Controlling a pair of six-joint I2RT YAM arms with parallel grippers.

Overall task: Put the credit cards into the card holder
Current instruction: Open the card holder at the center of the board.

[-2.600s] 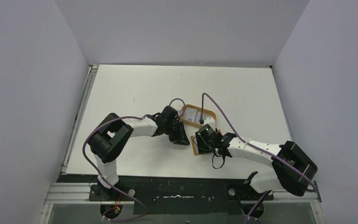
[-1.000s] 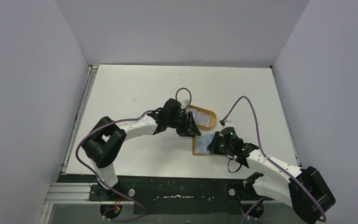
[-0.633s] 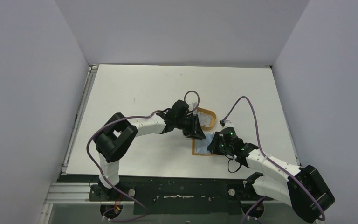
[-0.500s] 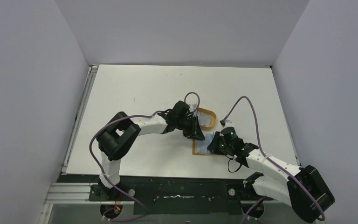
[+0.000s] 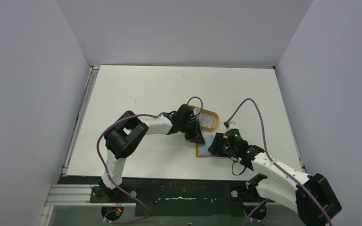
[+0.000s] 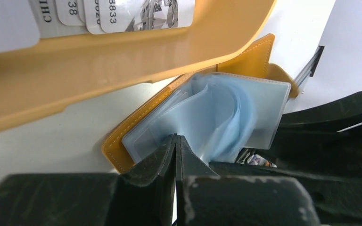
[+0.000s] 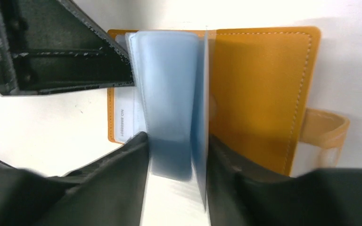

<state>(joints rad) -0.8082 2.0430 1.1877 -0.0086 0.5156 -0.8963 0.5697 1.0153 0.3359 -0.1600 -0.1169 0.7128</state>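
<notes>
left gripper [image 6: 175, 141] has moved right from bare table onto open card holder [image 7: 259, 89] just beside tray, jaws closed at clear pockets [image 6: 217, 113]; right gripper [image 7: 176, 143] has loosened, jaws half apart around pockets. one printed card [image 7: 121, 120] appears pocketed; other cards [image 6: 122, 12] lie in tray.

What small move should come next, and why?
Probably lift the right end effector toward the tray: its jaws stand open astride the clear sleeves of the card holder, the left end effector is shut at its edge, and the credit cards lie in the tray.
</notes>
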